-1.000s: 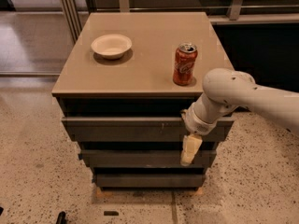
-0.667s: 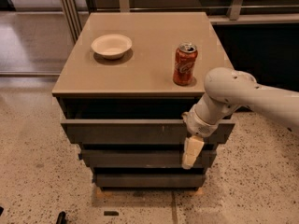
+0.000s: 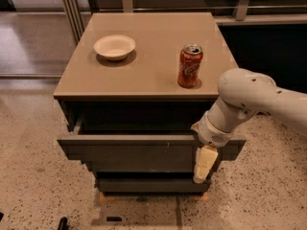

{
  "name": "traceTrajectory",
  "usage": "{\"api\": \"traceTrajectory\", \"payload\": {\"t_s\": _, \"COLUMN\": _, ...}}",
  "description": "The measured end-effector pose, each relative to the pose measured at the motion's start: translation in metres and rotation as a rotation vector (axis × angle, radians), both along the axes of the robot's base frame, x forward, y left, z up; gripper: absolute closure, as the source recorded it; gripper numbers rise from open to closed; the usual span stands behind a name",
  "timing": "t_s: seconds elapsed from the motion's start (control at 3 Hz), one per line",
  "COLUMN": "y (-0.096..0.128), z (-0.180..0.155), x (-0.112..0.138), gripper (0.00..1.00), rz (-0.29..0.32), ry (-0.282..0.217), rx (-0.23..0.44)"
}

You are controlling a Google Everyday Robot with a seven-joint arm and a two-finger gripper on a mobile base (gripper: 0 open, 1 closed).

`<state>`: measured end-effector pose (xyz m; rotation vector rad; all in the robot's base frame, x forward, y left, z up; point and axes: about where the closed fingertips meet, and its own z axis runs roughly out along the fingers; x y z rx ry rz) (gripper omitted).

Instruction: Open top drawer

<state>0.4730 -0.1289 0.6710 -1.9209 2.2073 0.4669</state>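
The top drawer [image 3: 129, 150], the widest dark grey handleless front, stands pulled partway out from under the tan cabinet top [image 3: 148, 75], with a dark gap showing behind its front. My gripper [image 3: 204, 163] is at the right end of that drawer front, pointing down over its face, at the end of the white arm [image 3: 249, 99] that comes in from the right. The mid-width drawer front [image 3: 144, 167] and the narrowest one [image 3: 148, 185] sit below, set back and closed.
A red soda can [image 3: 190, 66] stands on the cabinet top near its right front, close above my arm. A pale bowl [image 3: 114, 47] sits at the left rear. Speckled floor [image 3: 38, 186] surrounds the cabinet; a metal railing [image 3: 72, 8] runs behind.
The top drawer has slid out toward the camera, opening a gap under the cabinet top. My gripper has moved with its front, toward the camera.
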Motion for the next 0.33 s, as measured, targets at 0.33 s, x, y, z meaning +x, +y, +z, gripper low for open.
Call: {"api": "traceTrajectory", "payload": {"t_s": 0.33, "y": 0.0, "z": 0.0, "x": 0.0, "gripper": 0.0, "rz": 0.0, "ry": 0.0, "rx": 0.0}}
